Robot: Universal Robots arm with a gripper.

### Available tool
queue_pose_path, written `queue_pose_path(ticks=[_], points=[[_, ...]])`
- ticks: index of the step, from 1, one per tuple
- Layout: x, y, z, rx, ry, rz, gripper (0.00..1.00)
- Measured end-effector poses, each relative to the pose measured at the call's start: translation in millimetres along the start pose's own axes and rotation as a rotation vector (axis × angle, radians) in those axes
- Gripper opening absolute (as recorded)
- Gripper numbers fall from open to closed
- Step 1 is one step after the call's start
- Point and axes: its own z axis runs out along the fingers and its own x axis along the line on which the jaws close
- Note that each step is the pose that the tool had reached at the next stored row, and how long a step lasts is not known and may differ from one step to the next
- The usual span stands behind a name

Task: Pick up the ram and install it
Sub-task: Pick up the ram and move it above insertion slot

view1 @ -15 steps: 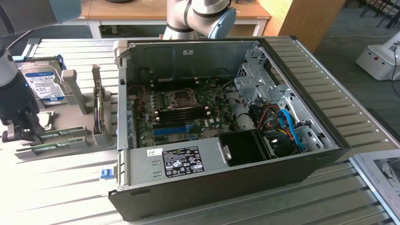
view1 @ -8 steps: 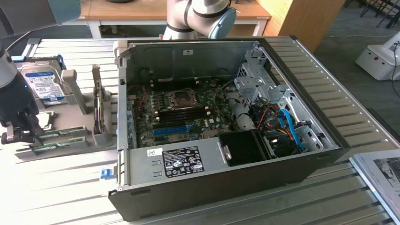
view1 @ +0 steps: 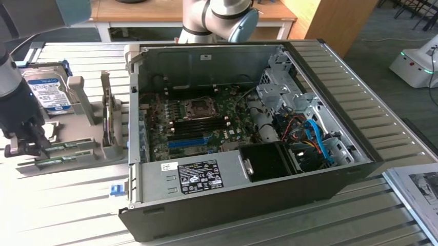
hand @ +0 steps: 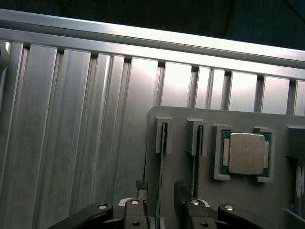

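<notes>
My gripper [view1: 27,146] hangs low over the grey parts holder [view1: 113,149] at the exterior view's left, beside the open computer case [view1: 239,205]. In the wrist view my gripper [hand: 160,191] is open, and its dark fingers [hand: 181,193] stand on either side of the ram [hand: 160,174], a thin green strip seen edge-on in a holder groove. I cannot tell whether the pads touch it. A second similar stick [hand: 196,162] stands in the neighbouring groove. The motherboard [view1: 205,128] lies inside the case with its dark memory slots [view1: 200,121] in the middle.
A processor chip [hand: 246,153] sits in a pocket of the holder near the sticks. A hard drive [view1: 48,91] leans upright behind the holder. A blue slot [view1: 186,143], cables and a drive cage [view1: 287,92] crowd the case. The table is ribbed aluminium [hand: 71,143].
</notes>
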Motion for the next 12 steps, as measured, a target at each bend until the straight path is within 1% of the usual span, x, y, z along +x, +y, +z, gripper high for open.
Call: queue_pose_path(ticks=[12], points=[[1.7, -15.8, -0.7, -0.0001, 0.0000, 0.000, 0.36]])
